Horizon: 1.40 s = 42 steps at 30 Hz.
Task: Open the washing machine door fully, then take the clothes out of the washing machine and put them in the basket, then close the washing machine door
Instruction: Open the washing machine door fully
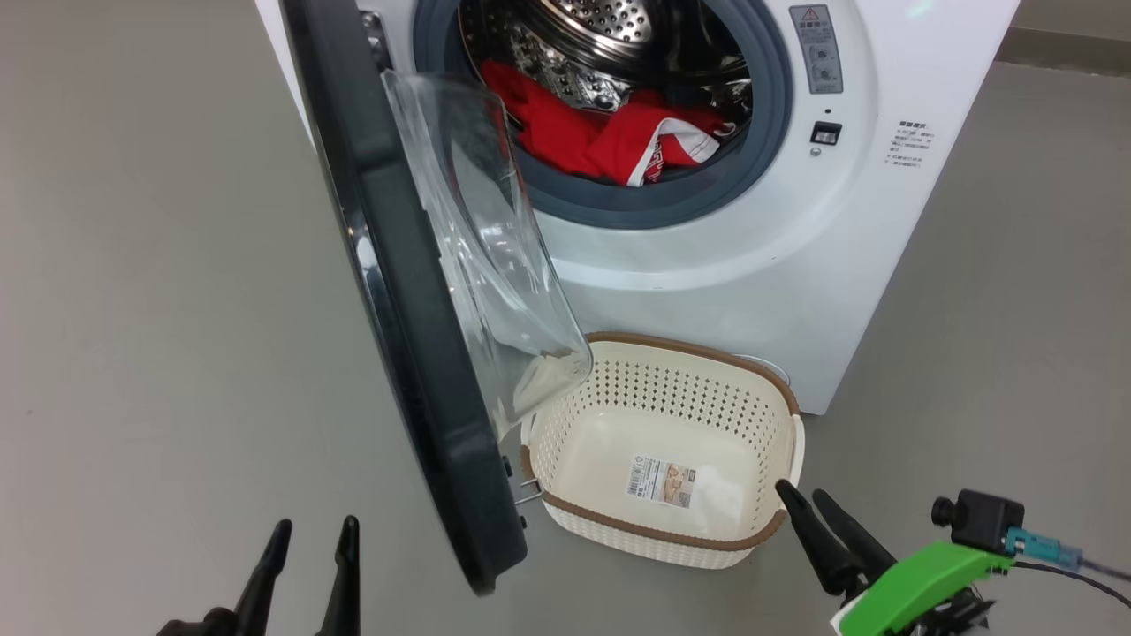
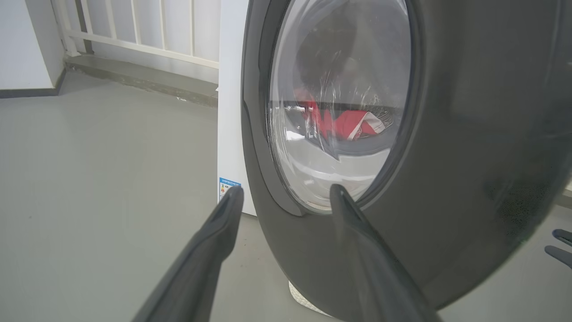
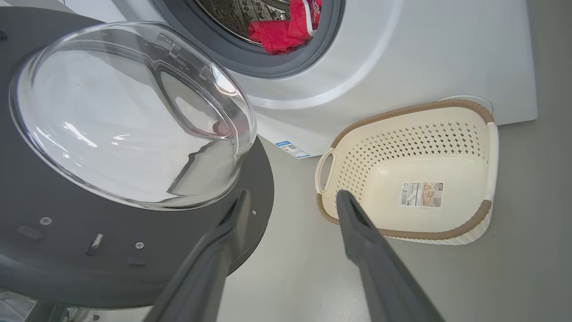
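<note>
The white washing machine (image 1: 778, 256) stands ahead with its black-rimmed door (image 1: 398, 291) swung out edge-on toward me, glass bowl (image 1: 495, 265) facing right. Red and white clothes (image 1: 610, 141) lie in the steel drum; they show too in the right wrist view (image 3: 286, 31) and through the door glass (image 2: 353, 125). The cream basket (image 1: 671, 521) with a brown rim sits on the floor below the opening, nothing in it but a label. My left gripper (image 1: 314, 534) is open, low, left of the door's outer face (image 2: 469, 134). My right gripper (image 1: 804, 499) is open at the basket's near right corner.
Grey floor (image 1: 159, 309) spreads wide to the left and right of the machine. A white railing (image 2: 147, 27) and a wall stand behind in the left wrist view. The door's inner face (image 3: 134, 241) with latch and screws sits close to the right gripper's left finger.
</note>
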Tool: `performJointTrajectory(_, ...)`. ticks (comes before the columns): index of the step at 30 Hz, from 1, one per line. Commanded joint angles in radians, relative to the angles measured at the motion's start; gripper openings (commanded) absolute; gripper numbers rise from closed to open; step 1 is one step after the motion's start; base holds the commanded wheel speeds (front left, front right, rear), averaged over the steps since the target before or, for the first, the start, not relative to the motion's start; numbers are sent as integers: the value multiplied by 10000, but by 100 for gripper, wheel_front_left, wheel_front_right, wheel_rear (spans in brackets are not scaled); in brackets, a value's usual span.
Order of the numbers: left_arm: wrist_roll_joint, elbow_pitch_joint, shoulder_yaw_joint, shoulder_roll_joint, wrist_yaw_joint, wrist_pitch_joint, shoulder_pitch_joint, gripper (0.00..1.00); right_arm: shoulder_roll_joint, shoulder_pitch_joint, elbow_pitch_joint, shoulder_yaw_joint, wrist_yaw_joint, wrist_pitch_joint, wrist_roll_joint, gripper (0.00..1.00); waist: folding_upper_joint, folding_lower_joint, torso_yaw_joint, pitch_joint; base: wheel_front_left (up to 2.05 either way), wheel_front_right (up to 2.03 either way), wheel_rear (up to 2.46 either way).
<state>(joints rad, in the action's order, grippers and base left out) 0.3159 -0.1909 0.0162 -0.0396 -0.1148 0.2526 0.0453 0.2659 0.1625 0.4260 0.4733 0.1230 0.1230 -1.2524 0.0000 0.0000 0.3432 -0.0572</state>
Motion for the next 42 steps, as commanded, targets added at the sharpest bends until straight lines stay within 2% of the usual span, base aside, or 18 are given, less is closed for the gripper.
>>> performJointTrajectory(1,-114,200,-381,-106,-53,92,-68,100,218,66,-39,418,77,624,317,100,0,0,-24,-5,0,0,0)
performJointTrajectory(6,-110,197,-423,-106,-67,92,-98,100,435,324,580,957,77,1363,1459,100,0,0,-63,-18,0,0,0)
performJointTrajectory(14,-95,210,-479,-106,-77,92,-166,100,-361,-272,-144,-1424,77,1385,4753,100,0,0,-44,-56,0,0,0)
performJointTrajectory(20,-120,223,-519,-106,-81,92,-171,100,-933,-840,-994,-2633,77,1386,6950,100,0,0,-22,-37,0,0,0)
performJointTrajectory(26,-117,260,-504,-106,-86,92,-202,100,-1311,-1239,-1577,-3409,77,1386,8372,100,0,0,22,-63,0,0,0)
performJointTrajectory(33,-44,287,-497,-106,-69,92,-259,100,-1764,-1699,-1804,-4045,77,1387,9235,100,0,0,56,-147,0,0,0)
performJointTrajectory(42,-53,294,-516,-106,-59,92,-256,100,-1931,-1760,-1740,-4182,77,1387,9313,100,0,0,5,-114,0,0,0)
